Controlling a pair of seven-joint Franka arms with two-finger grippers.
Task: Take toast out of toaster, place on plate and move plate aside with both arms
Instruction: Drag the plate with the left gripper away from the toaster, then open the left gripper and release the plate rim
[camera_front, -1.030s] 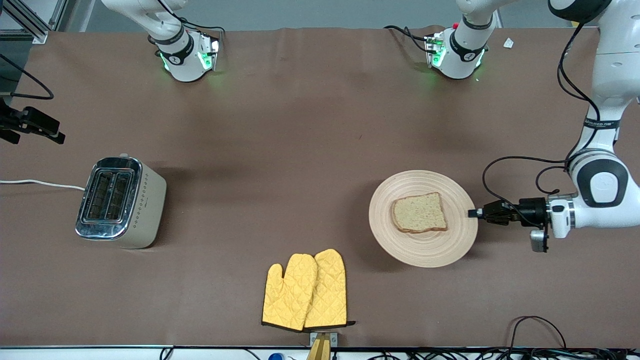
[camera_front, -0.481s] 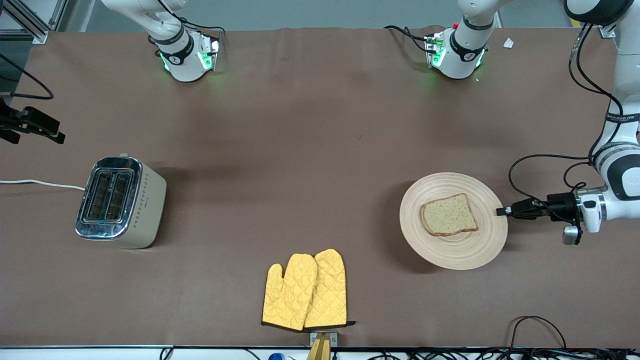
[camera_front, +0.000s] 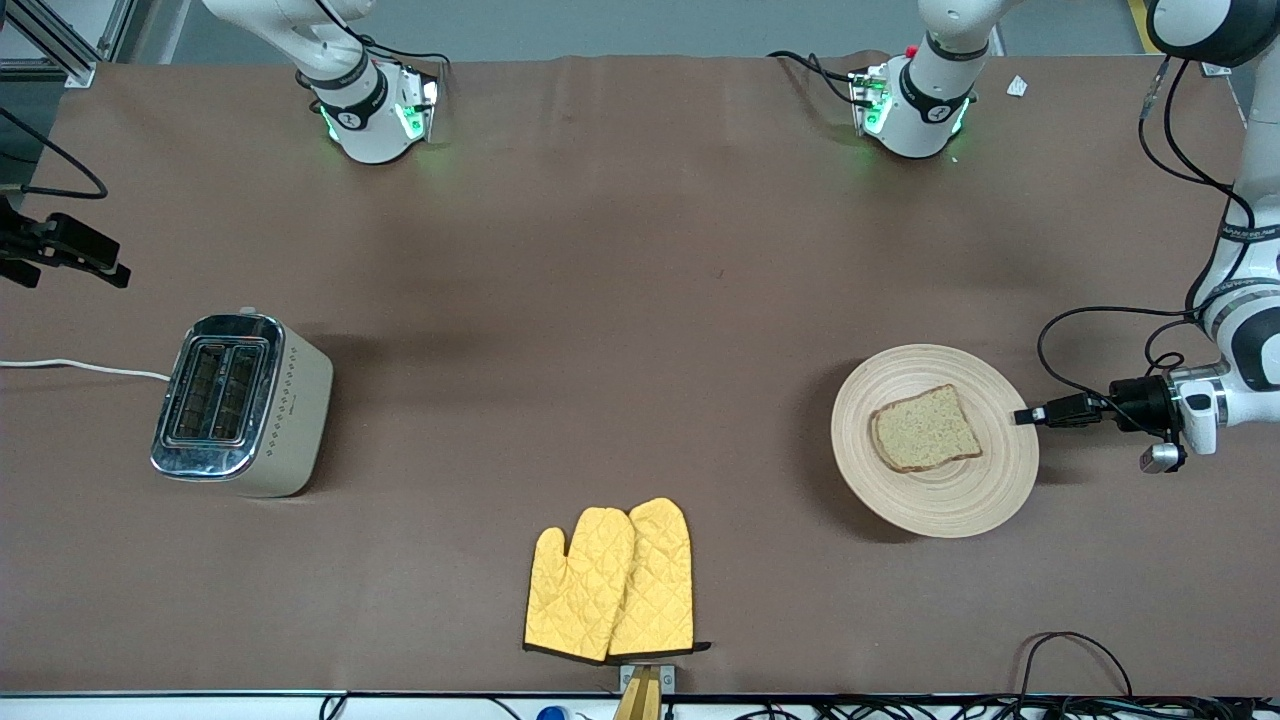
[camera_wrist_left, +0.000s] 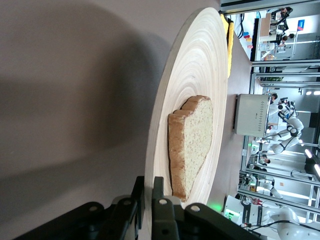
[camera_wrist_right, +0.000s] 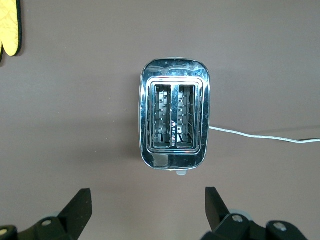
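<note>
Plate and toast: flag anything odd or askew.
Nothing damaged or spilled. The toast lies flat on the plate, slightly rotated. The left gripper is shut on the plate's rim; both toaster slots are empty.

a brown cloth (camera_front: 600, 300) covers the worktop, creased near the arm bases. a grey floor (camera_front: 620, 25) shows above its top edge, with a metal frame (camera_front: 60, 40) at the corner. black cables (camera_front: 1000, 708) run along the lower edge. the left wrist view shows a lit lab (camera_wrist_left: 285, 75) with shelving.
</note>
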